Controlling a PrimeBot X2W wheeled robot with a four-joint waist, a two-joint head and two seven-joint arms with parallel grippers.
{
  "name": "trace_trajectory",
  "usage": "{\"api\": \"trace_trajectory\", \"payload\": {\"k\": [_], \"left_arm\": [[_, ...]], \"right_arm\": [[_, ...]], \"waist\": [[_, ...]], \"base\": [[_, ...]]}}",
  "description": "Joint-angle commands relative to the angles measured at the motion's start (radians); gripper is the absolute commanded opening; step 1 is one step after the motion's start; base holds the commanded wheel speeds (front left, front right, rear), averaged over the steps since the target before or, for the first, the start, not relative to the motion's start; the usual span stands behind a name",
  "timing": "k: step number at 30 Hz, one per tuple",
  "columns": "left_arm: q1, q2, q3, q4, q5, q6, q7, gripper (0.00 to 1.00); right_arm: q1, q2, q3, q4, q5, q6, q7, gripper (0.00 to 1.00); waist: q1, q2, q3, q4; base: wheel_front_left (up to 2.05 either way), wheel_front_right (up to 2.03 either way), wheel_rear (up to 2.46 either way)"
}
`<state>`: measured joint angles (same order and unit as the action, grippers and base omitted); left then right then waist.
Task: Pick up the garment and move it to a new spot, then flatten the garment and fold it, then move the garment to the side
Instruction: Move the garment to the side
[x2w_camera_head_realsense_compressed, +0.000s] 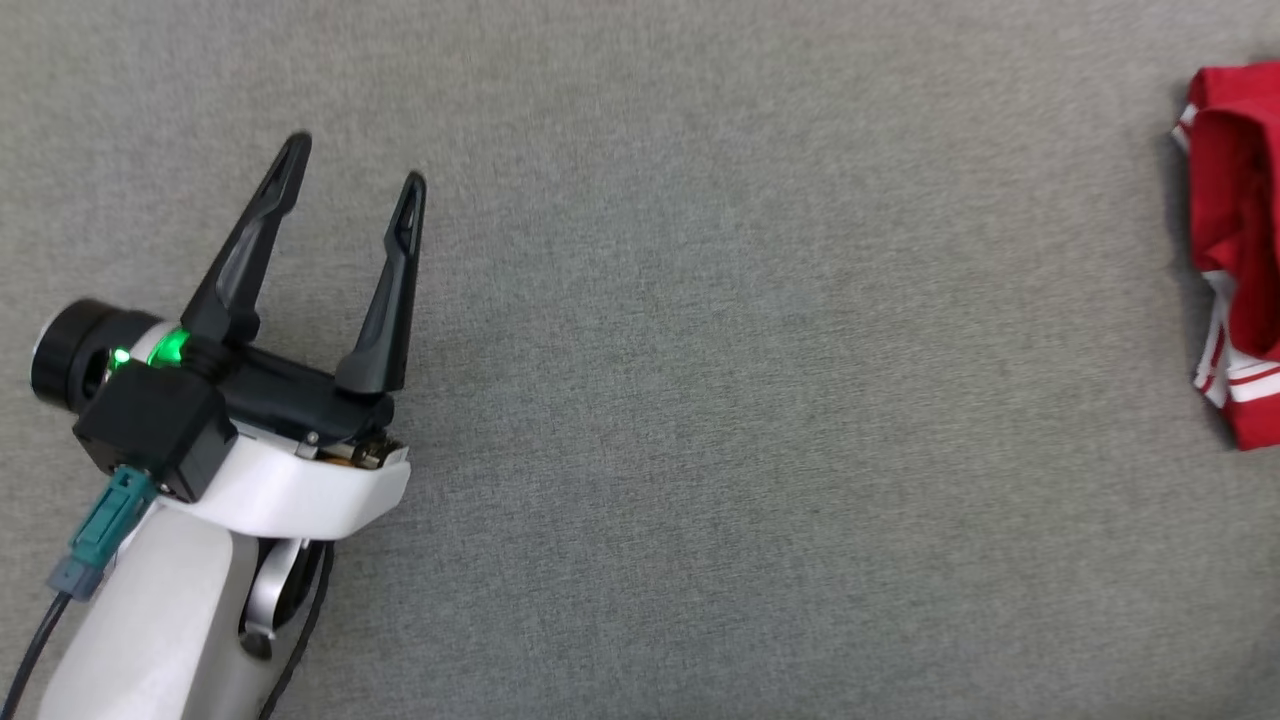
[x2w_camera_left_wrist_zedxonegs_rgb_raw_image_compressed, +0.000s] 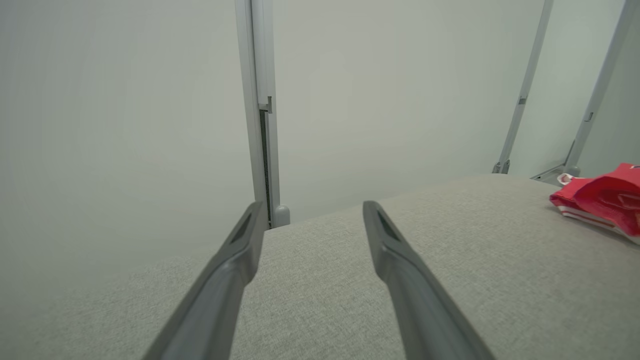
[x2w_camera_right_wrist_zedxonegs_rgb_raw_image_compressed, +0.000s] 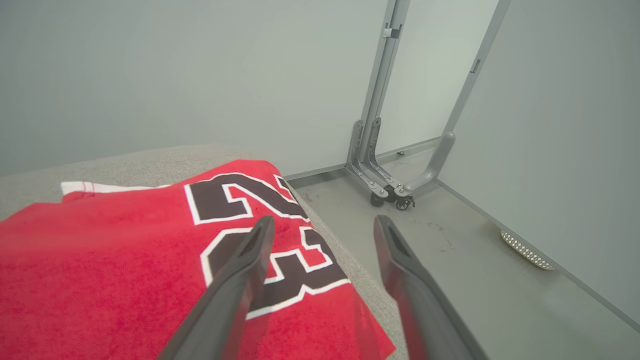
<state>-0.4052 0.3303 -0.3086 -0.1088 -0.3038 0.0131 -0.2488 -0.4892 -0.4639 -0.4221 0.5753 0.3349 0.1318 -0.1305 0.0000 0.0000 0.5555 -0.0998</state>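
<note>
Right gripper (x2w_camera_right_wrist_zedxonegs_rgb_raw_image_compressed: 325, 220) fingers rise closest to the lens in the right wrist view, spread wide, nothing held between them. Garment (x2w_camera_right_wrist_zedxonegs_rgb_raw_image_compressed: 100, 260) sits right behind them: a red jersey, black "23" outlined in white facing up, white striped trim at its far edge. It looks flat here, on the grey tabletop (x2w_camera_head_realsense_compressed: 700, 400) by the tabletop's edge. One finger overlaps the number in this view and the other hangs over the floor (x2w_camera_right_wrist_zedxonegs_rgb_raw_image_compressed: 450, 260) past the edge. Cannot tell whether either finger touches the cloth.

Head view: the garment is at the far right border, cut off by the frame, rumpled along its visible side, white stripes showing.

Left gripper (x2w_camera_head_realsense_compressed: 355, 160) is at lower left in the head view, well apart from the garment, with bare tabletop between them. Its fingers are open and empty, pointing up the view, with a green light lit at the wrist. In the left wrist view the garment is a small red heap at the far right, off to the side of both fingers.

Beyond: pale wall (x2w_camera_left_wrist_zedxonegs_rgb_raw_image_compressed: 125, 125), grey upright posts (x2w_camera_left_wrist_zedxonegs_rgb_raw_image_compressed: 260, 100), and in the right wrist view a wheeled metal frame (x2w_camera_right_wrist_zedxonegs_rgb_raw_image_compressed: 380, 175) on the floor.
</note>
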Motion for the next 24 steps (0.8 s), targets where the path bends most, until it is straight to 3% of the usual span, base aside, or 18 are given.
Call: {"api": "trace_trajectory", "payload": {"k": [1,9,24], "left_arm": [[0.024,0.003,0.009,0.01,-0.008,0.003,-0.006,1.0],[0.161,-0.011,0.035,0.05,-0.05,0.026,-0.014,1.0],[0.287,-0.03,0.104,0.15,-0.109,0.087,-0.015,1.0]], "right_arm": [[0.031,0.016,0.014,-0.017,-0.003,-0.002,-0.031,1.0],[0.215,0.138,0.169,-0.239,-0.05,-0.002,-0.08,1.0],[0.472,0.332,0.286,-0.637,-0.14,-0.002,0.065,1.0]], "waist": [[0.0,0.0,-0.052,-0.011],[0.0,0.0,-0.206,-0.035],[0.0,0.0,-0.355,0.103]], "base": [[0.0,0.0,0.0],[0.0,0.0,0.0],[0.0,0.0,0.0]]}}
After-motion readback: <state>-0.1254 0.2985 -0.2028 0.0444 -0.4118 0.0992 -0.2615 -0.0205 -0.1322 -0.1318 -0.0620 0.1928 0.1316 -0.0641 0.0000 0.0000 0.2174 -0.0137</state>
